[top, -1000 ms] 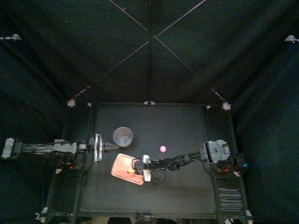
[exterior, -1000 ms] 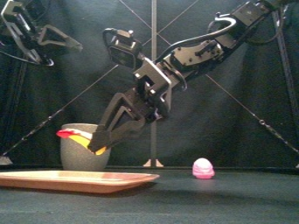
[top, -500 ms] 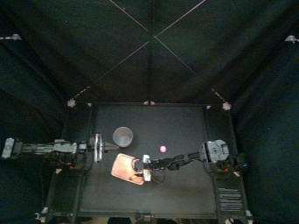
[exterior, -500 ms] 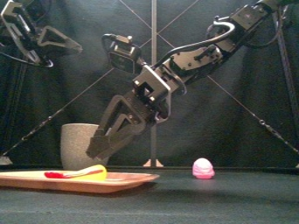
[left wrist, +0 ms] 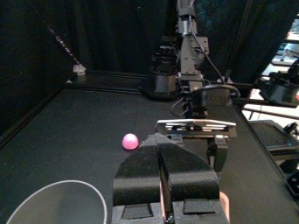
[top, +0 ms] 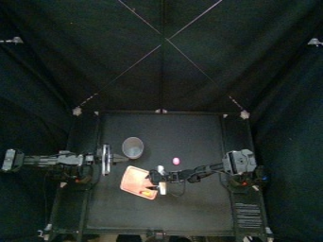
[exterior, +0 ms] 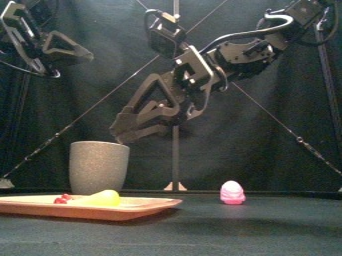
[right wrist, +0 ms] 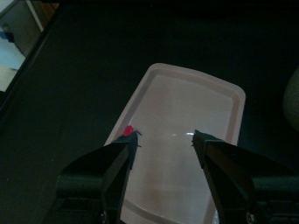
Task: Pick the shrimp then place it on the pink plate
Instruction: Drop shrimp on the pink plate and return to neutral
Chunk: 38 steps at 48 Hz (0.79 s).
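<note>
Front view puts the shrimp (exterior: 91, 197) lying flat on the pink plate (exterior: 147, 204), yellow body with a red end, in front of the tall grey cup (exterior: 99, 166). Above it hangs the right claw (exterior: 123, 130), jaws spread and gripping nothing (the right wrist view shows the plate between them, with a red tip of the toy just beside one jaw). A pink egg toy (exterior: 233, 192) stands apart on the surface (top: 202, 203). At the surface's left side rests the left claw (left wrist: 163, 156), jaws pressed together, empty.
</note>
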Available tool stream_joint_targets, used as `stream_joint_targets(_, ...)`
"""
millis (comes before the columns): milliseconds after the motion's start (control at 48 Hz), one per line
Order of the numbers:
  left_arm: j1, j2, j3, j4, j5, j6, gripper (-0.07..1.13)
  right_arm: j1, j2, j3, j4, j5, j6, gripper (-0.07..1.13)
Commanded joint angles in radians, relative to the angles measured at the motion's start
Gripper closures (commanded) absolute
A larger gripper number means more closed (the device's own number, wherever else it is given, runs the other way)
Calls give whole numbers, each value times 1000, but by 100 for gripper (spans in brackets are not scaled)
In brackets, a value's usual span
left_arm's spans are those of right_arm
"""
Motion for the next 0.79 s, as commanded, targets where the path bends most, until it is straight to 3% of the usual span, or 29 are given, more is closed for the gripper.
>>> stream_joint_targets(21, 2, 5, -14, -2, -9, 0, 101, -3, -84, 49, 5, -81, 2, 17)
stream_joint_targets(354, 0, 3, -9, -2, -9, 2, 101, -2, -204, 229, 83, -305, 2, 17)
stream_joint_targets(792, -8, 5, -9, -2, -9, 3, 101, -14, -345, 364, 114, -368, -5, 17)
